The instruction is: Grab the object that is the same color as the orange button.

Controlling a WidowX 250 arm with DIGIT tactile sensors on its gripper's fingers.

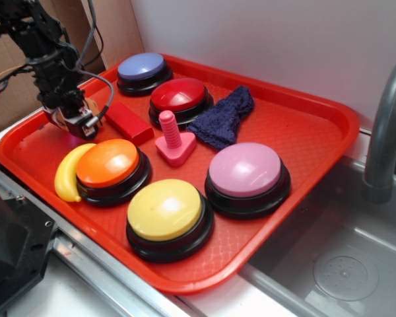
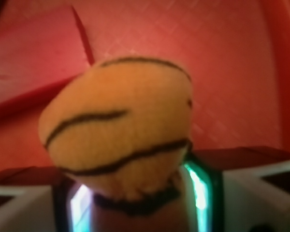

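Gripper point(image 1: 76, 122) at far-left of tray point(image 1: 303, 132), fingers clamped on tiger point(image 2: 118, 130), w/ red block point(image 1: 129, 122) just right, orange button point(image 1: 112, 168) nearer.

Counter-and-sink setup, plain backdrop.
White wall point(image 1: 264, 39) behind; cardboard panel point(image 1: 112, 26) at back left; grey sink basin point(image 1: 330, 257) with grey faucet point(image 1: 386, 132) at right; metal counter edge point(image 1: 86, 257) in front; even light.
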